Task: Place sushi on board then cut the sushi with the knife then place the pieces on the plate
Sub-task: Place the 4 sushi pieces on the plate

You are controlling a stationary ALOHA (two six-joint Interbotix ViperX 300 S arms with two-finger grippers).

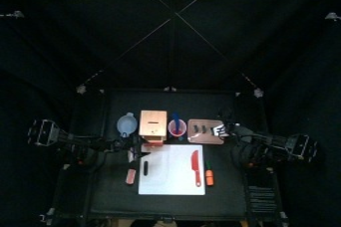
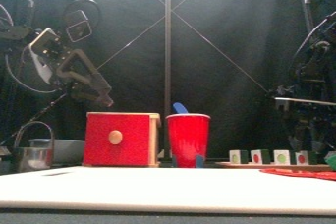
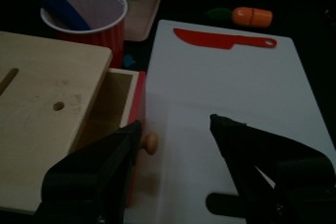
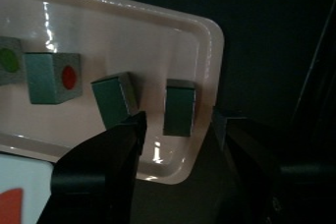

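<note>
Last step, by my judgement: the sushi pieces (image 4: 112,97) stand on the pink plate (image 4: 132,41), right of centre toward the worktop's (image 1: 107,199) back edge, under my wide, empty right claw (image 4: 184,125); left claw (image 3: 175,128) wide; next, lift clear.

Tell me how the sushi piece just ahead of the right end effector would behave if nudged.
The sushi piece stands as a narrow block on end, so a high push would probably tip it. Its flat faces suggest it won't roll. The pink tray looks glossy, so it may slide toward the raised rim.
</note>
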